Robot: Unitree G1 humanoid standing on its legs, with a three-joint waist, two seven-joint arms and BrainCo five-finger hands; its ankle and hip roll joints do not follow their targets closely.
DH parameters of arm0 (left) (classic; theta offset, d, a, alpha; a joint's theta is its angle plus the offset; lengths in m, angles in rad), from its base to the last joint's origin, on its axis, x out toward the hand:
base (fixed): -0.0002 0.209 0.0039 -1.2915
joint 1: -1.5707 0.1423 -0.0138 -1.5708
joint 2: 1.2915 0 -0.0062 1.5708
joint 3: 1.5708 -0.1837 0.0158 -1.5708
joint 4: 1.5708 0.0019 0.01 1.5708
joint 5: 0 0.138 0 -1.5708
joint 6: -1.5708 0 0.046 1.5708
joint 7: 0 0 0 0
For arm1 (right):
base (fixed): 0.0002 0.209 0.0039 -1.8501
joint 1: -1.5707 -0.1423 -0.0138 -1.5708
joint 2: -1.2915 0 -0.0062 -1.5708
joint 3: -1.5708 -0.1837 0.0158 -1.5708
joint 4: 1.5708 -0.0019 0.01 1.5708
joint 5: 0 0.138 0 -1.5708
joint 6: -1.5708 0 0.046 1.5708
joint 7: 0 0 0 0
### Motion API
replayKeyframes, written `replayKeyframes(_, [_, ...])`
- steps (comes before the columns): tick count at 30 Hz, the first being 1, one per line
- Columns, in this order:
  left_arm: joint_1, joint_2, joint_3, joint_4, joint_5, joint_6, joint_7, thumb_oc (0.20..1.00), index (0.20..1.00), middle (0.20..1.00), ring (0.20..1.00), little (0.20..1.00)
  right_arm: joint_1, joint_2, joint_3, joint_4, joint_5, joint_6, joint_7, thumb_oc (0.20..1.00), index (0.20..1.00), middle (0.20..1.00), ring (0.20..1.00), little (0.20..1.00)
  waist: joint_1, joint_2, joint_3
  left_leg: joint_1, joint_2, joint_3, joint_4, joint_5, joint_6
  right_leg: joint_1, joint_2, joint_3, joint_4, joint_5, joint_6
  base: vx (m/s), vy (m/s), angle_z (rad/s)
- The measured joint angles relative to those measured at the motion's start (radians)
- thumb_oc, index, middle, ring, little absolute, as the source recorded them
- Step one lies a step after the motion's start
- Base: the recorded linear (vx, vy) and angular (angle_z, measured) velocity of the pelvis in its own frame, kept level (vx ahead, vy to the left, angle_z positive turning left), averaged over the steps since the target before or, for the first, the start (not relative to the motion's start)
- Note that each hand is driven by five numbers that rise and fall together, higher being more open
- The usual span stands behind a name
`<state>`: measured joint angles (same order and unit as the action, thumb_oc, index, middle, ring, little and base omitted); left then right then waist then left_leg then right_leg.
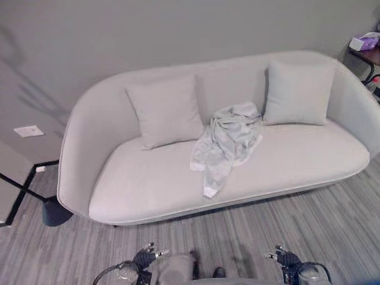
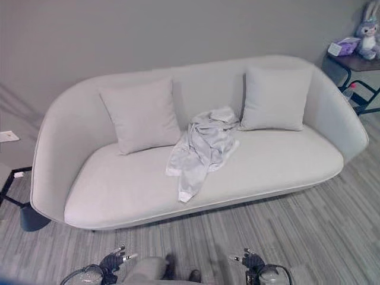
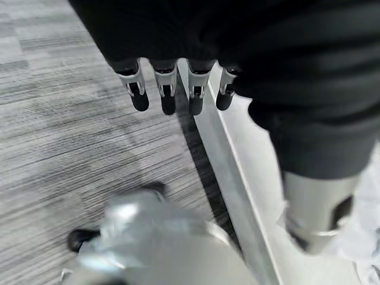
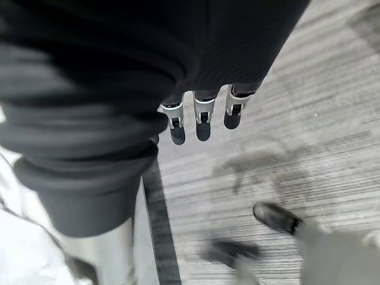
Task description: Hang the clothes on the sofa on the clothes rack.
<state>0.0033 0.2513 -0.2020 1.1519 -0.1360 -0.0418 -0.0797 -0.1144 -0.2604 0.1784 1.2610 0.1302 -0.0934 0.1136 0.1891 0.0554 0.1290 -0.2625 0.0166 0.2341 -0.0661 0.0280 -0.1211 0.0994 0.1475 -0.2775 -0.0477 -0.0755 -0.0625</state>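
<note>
Grey garment (image 1: 227, 142) lies crumpled mid-seat on the sofa (image 1: 148, 184), between two cushions (image 1: 166, 111), one sleeve trailing toward the front edge. Left hand (image 1: 145, 257) and right hand (image 1: 286, 257) hang low, fingers relaxed and empty, well short of the garment; likely pre-reach.

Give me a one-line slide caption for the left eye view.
Pale garment crumpled between two cushions on grey sofa, both hands low, empty.

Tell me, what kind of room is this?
Probably a living room or lounge: a long pale sofa with two cushions, a crumpled garment on the seat, and a side table holding a plush toy.
</note>
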Motion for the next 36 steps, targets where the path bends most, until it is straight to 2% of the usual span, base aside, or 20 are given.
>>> replayKeyframes(1, [-0.041,-0.008,0.004,0.083,0.001,0.000,0.002,1.000,1.000,1.000,1.000,1.000,-0.019,0.042,0.011,0.027,0.001,0.002,0.005,1.000,1.000,1.000,1.000,1.000,0.020,-0.004,-0.005,-0.051,0.005,0.016,-0.019,0.030,0.011,0.017,0.011,-0.034,0.034,-0.071,0.106,0.57,-0.007,-0.54])
replayKeyframes(2, [-0.038,-0.008,0.010,0.097,0.001,0.000,0.001,1.000,1.000,1.000,1.000,1.000,-0.035,0.056,0.016,0.030,0.001,0.012,0.009,1.000,1.000,1.000,1.000,1.000,0.050,-0.017,0.004,-0.054,0.011,0.007,0.010,0.032,0.013,0.001,0.005,-0.019,0.080,-0.076,0.117,0.63,0.013,-0.91])
replayKeyframes(3, [-0.030,-0.006,0.019,0.126,0.003,0.004,0.000,1.000,1.000,1.000,1.000,1.000,-0.040,0.071,0.045,0.026,0.002,0.014,0.010,1.000,1.000,1.000,1.000,1.000,0.055,-0.053,0.003,-0.050,0.000,-0.011,0.068,0.032,0.024,0.030,0.007,0.000,0.065,-0.065,0.089,0.31,0.000,-0.79])
replayKeyframes(4, [-0.019,0.001,0.033,0.135,0.005,0.008,0.000,1.000,1.000,1.000,1.000,1.000,-0.034,0.089,0.071,0.027,0.003,0.017,0.011,1.000,1.000,1.000,1.000,1.000,0.059,-0.094,-0.024,-0.046,-0.032,-0.012,0.115,0.044,0.063,0.065,0.002,0.025,0.020,-0.068,0.136,0.29,0.000,-0.55])
replayKeyframes(5, [-0.004,-0.018,0.052,0.134,0.005,0.004,0.002,1.000,1.000,1.000,1.000,1.000,-0.011,0.106,0.079,0.038,0.005,0.018,0.011,1.000,1.000,1.000,1.000,1.000,0.055,-0.099,-0.046,0.004,-0.054,-0.042,0.122,0.056,0.109,0.102,-0.023,-0.008,0.075,-0.176,0.301,0.36,0.029,-0.81])
replayKeyframes(6, [0.025,-0.039,0.066,0.117,0.005,-0.004,0.001,1.000,1.000,1.000,1.000,1.000,-0.024,0.093,0.084,0.035,0.007,0.012,0.018,1.000,1.000,1.000,1.000,1.000,0.073,-0.055,-0.063,0.033,-0.013,-0.076,0.139,0.041,0.127,0.071,-0.020,0.030,0.190,-0.184,0.076,0.36,0.029,-1.39])
replayKeyframes(7, [0.038,-0.048,0.103,0.145,0.004,-0.012,-0.001,1.000,1.000,1.000,1.000,1.000,-0.037,0.092,0.087,-0.002,0.007,0.010,0.025,1.000,1.000,1.000,1.000,1.000,0.073,-0.100,-0.091,0.039,-0.026,-0.045,0.173,0.031,0.134,0.076,-0.100,0.027,0.114,-0.148,0.077,0.48,0.108,-1.19])
replayKeyframes(8, [0.028,-0.040,0.127,0.181,0.006,-0.008,-0.001,1.000,1.000,1.000,1.000,1.000,-0.018,0.099,0.087,-0.018,0.008,0.009,0.025,1.000,1.000,1.000,1.000,1.000,0.059,-0.105,-0.100,0.043,-0.033,-0.031,0.222,0.010,0.165,0.107,-0.096,0.016,0.090,-0.147,0.064,0.24,0.075,-0.41])
replayKeyframes(9, [0.026,-0.023,0.148,0.192,0.008,-0.001,0.003,1.000,1.000,1.000,1.000,1.000,0.037,0.096,0.082,-0.022,0.007,0.013,0.035,1.000,1.000,1.000,1.000,1.000,0.032,-0.133,-0.120,0.092,-0.069,-0.002,0.265,-0.020,0.208,0.139,-0.098,0.012,0.133,-0.162,0.138,0.34,0.123,0.33])
replayKeyframes(10, [0.025,-0.034,0.156,0.182,0.008,-0.004,0.002,1.000,1.000,1.000,1.000,1.000,0.064,0.076,0.086,-0.010,0.007,0.015,0.042,1.000,1.000,1.000,1.000,1.000,0.023,-0.097,-0.124,0.136,-0.047,-0.010,0.259,-0.068,0.268,0.127,-0.073,0.022,0.239,-0.155,0.135,0.26,0.137,0.43])
replayKeyframes(12, [0.017,-0.023,0.153,0.174,0.008,-0.015,0.005,1.000,1.000,1.000,1.000,1.000,0.087,0.072,0.080,0.011,0.007,0.025,0.044,1.000,1.000,1.000,1.000,1.000,0.001,-0.096,-0.139,0.208,-0.034,-0.029,0.184,-0.070,0.271,0.031,-0.080,0.057,0.471,-0.110,0.115,0.25,0.120,0.14])
replayKeyframes(14, [0.010,-0.016,0.106,0.186,0.009,-0.017,0.006,1.000,1.000,1.000,1.000,1.000,0.093,0.057,0.081,-0.021,0.007,0.022,0.044,1.000,1.000,1.000,1.000,1.000,-0.041,-0.061,-0.124,0.292,-0.012,-0.076,0.133,-0.053,0.259,-0.100,-0.098,0.061,0.765,-0.056,0.084,0.23,-0.017,0.33])
replayKeyframes(17, [-0.012,-0.013,0.115,0.165,0.009,-0.026,0.012,1.000,1.000,1.000,1.000,1.000,0.107,0.026,0.074,-0.042,0.008,0.018,0.043,1.000,1.000,1.000,1.000,1.000,-0.043,-0.022,-0.131,0.391,-0.007,-0.124,0.033,-0.063,0.239,-0.148,-0.285,0.031,0.480,-0.076,0.071,0.22,-0.086,0.44])
replayKeyframes(20, [-0.040,0.004,0.112,0.161,0.008,-0.027,0.023,1.000,1.000,1.000,1.000,1.000,0.112,0.027,0.076,-0.044,0.007,0.019,0.046,1.000,1.000,1.000,1.000,1.000,-0.041,-0.010,-0.118,0.447,0.011,-0.173,0.007,-0.059,0.231,-0.160,-0.363,0.090,0.211,0.034,0.118,0.17,-0.135,0.66])
replayKeyframes(22, [-0.049,0.009,0.116,0.159,0.007,-0.024,0.031,1.000,1.000,1.000,1.000,1.000,0.106,0.030,0.076,-0.036,0.008,0.012,0.042,1.000,1.000,1.000,1.000,1.000,-0.061,0.010,-0.108,0.443,0.053,-0.271,0.007,-0.106,0.198,-0.148,-0.302,0.192,-0.059,0.110,0.162,0.07,-0.219,0.79])
replayKeyframes(24, [-0.063,0.053,0.079,0.134,-0.001,-0.024,0.038,1.000,1.000,1.000,1.000,1.000,0.106,0.061,0.064,-0.044,0.011,0.011,0.042,1.000,1.000,1.000,1.000,1.000,-0.075,-0.063,-0.082,0.454,0.036,-0.315,0.007,-0.101,0.148,-0.157,-0.302,0.216,-0.052,0.184,0.140,0.06,-0.182,1.14])
replayKeyframes(25, [-0.054,0.083,0.083,0.103,-0.002,-0.026,0.037,1.000,1.000,1.000,1.000,1.000,0.113,0.081,0.062,-0.044,0.006,0.014,0.045,1.000,1.000,1.000,1.000,1.000,-0.070,-0.133,-0.090,0.468,0.002,-0.307,0.008,-0.118,0.102,-0.161,-0.318,0.211,-0.037,0.259,0.049,0.09,-0.239,0.52])
replayKeyframes(26, [-0.025,0.072,0.088,0.082,-0.004,-0.028,0.045,1.000,1.000,1.000,1.000,1.000,0.111,0.081,0.049,-0.036,0.006,0.015,0.041,1.000,1.000,1.000,1.000,1.000,-0.046,-0.135,-0.095,0.475,0.020,-0.300,0.025,-0.148,0.065,-0.166,-0.309,0.218,-0.012,0.261,0.132,0.09,-0.239,0.21])
replayKeyframes(31, [0.035,-0.027,0.085,0.063,-0.002,-0.026,0.034,1.000,1.000,1.000,1.000,1.000,0.083,0.007,0.037,-0.055,0.006,0.009,0.042,1.000,1.000,1.000,1.000,1.000,-0.042,-0.072,-0.105,0.437,0.152,-0.228,0.047,-0.173,0.011,-0.152,-0.191,0.156,-0.042,0.243,0.101,0.08,-0.185,0.15])
replayKeyframes(36, [0.031,-0.026,0.086,0.020,-0.002,-0.026,0.030,1.000,1.000,1.000,1.000,1.000,0.104,-0.001,0.037,-0.054,0.007,0.009,0.041,1.000,1.000,1.000,1.000,1.000,-0.053,-0.077,-0.093,0.440,0.179,-0.234,0.018,-0.158,-0.019,-0.142,-0.176,0.125,-0.042,0.230,0.085,0.08,-0.082,0.16])
